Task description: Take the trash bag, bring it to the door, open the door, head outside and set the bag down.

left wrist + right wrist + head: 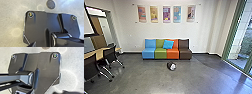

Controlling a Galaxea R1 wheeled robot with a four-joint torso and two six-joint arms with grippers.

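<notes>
Well ahead of both end effectors, whose grip, wide or narrow, I couldn't tell, a rounded black-and-white bundle [171, 65], seemingly the trash bag, lay on polished grey floor [139, 77]; slow, square approach seemed wisest.

the floor [139, 80] gleamed smooth and glossy, the wall [131, 31] looked matt, the tabletop [100, 53] looked wooden, the cushion [168, 44] seemed cloth, the glass panes [242, 47] shone

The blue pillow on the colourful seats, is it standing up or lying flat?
Standing up, a bit crooked: the blue pillow leans on the green backrest and the orange backrest.
</notes>
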